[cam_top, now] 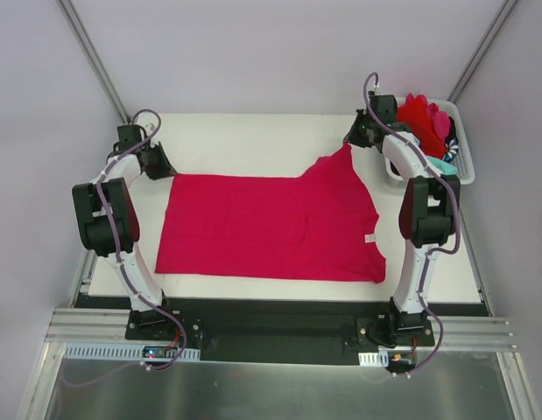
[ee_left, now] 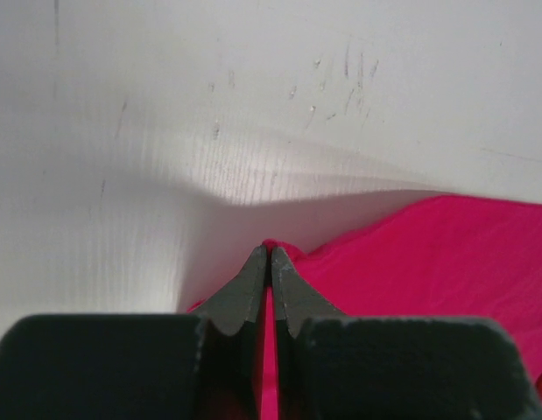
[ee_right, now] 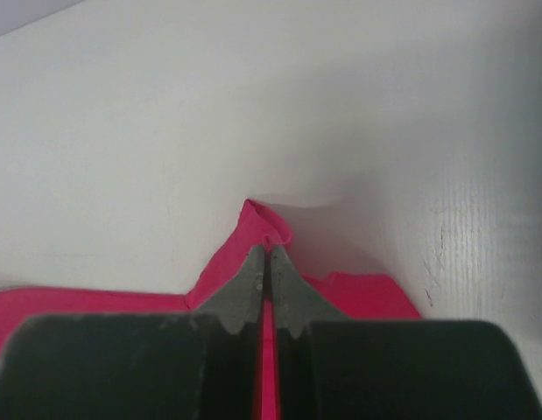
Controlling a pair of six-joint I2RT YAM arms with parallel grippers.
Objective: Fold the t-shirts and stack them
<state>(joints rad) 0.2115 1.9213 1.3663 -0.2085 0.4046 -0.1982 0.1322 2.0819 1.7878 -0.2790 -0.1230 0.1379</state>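
Sideways on the counter (cam_top: 253, 131) lies the pink t-shirt (cam_top: 271, 227), long axis left-right; left fingers (ee_left: 244, 293) and right fingers (ee_right: 249, 284) each clamp a far corner.

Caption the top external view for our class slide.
The left claw and right claw each pinch the magenta t-shirt at its far edge.

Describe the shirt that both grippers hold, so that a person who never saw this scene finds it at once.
Look at the white table between the two arms. The magenta-pink t-shirt lies spread across its middle, with the left gripper and right gripper pinching its far corners. The other shirts sit bunched in the basket at the right.
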